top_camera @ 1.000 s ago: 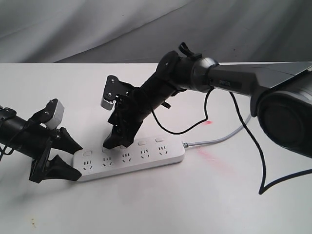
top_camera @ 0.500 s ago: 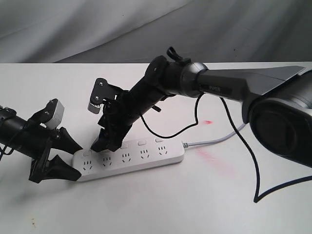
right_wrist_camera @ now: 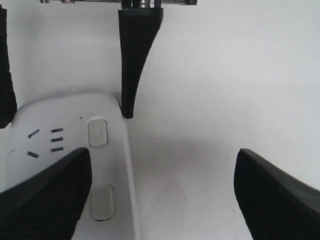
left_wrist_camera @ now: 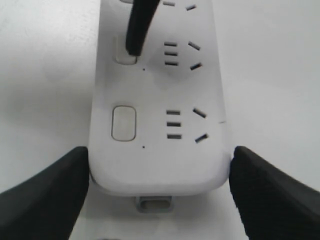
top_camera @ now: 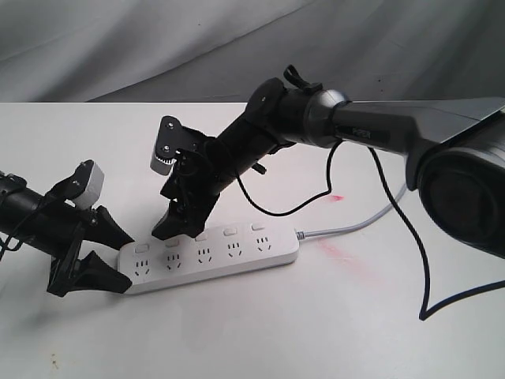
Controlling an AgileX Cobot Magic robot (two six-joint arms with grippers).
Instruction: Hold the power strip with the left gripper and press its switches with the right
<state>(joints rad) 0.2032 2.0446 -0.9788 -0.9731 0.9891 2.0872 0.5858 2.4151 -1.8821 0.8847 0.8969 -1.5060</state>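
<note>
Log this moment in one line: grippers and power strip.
black left gripper: shut on end of long white plastic power strip | black right gripper: open, one fingertip just above second white switch from held end

Left pincer (left_wrist_camera: 160, 167) apparently clamped; right pincer (right_wrist_camera: 162, 152) spread wide, tilted downward.

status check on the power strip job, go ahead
Left gripper clamped on the power strip end. Right gripper open, one fingertip just above the second switch from that end. Nothing blocking the other switches; grey cord trails away.
</note>
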